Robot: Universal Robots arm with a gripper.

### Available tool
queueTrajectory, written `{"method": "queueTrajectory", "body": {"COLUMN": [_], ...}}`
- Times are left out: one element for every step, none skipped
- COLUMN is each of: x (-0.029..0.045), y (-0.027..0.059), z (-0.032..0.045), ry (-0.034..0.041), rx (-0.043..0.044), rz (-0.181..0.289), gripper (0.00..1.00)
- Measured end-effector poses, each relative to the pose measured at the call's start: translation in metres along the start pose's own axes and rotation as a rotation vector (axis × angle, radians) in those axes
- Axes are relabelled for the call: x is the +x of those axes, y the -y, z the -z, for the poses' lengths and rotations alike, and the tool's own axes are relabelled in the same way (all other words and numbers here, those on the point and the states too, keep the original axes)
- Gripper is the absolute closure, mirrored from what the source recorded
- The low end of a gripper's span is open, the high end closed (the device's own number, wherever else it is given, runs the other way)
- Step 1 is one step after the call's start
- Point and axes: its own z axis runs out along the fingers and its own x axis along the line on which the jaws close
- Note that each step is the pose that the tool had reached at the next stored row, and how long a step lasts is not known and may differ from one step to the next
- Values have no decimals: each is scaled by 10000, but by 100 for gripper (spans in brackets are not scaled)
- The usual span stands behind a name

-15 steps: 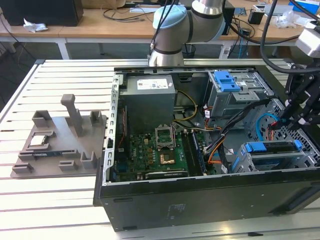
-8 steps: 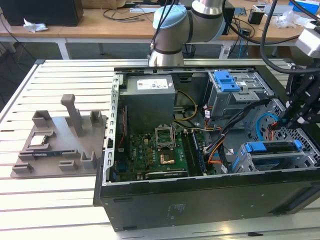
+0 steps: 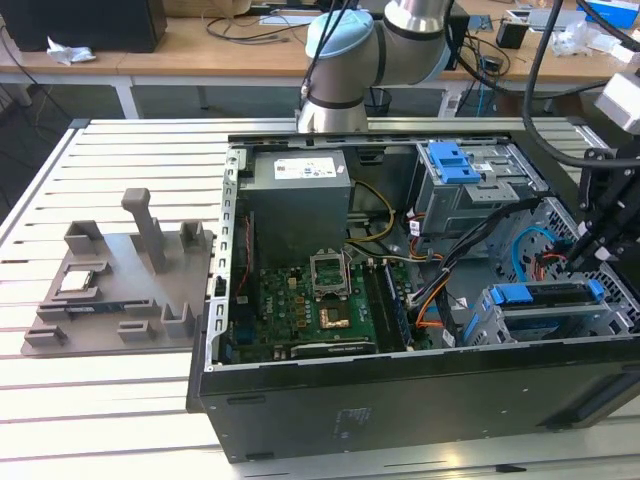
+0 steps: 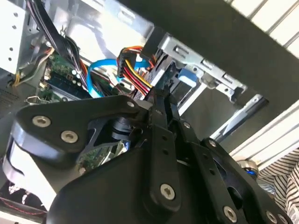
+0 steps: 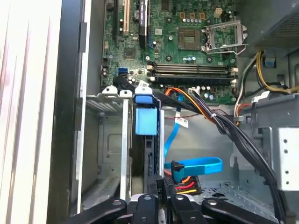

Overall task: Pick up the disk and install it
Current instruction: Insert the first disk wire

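The disk (image 3: pixel 548 295), in its blue bracket, sits in the drive cage (image 3: pixel 520 325) at the computer case's (image 3: pixel 400 400) front corner; the gripper (image 5: pixel 161 198) jaws are clenched at its rear end.

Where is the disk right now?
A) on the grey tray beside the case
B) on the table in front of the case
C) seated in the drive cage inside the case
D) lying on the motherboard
C: the disk, with its blue bracket, sits in the drive cage inside the case, right by the gripper.
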Motion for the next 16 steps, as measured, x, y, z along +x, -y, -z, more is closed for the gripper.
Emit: {"method": "queueTrajectory", "body": {"x": [9, 11, 13, 17, 20, 23, 24, 37, 51, 59, 63, 63, 64, 64, 64, 64], "y": [-9, -6, -7, -6, -5, 0, 11, 16, 17, 17, 17, 16, 16, 17, 18, 18], "z": [-64, -83, -89, -93, -98, -101, -100, -101, -101, -102, -103, -105, -107, -116, -120, -125], "ry": [4, 19, 27, 27, 29, 29, 28, 28, 26, 20, 16, 14, 14, 14, 13, 13], "rx": [-1, -1, -1, 0, 0, -1, 0, 0, 0, 0, 0, 0, 0, -1, 0, -1], "rz": [-31, -164, -255, -299, -324, -332, -331, -335, -334, -334, -335, -335, -336, -336, -335, -336], "gripper": [83, 83, 83, 83, 83, 83, 83, 83, 83, 83, 83, 83, 83, 83, 83, 83]}}
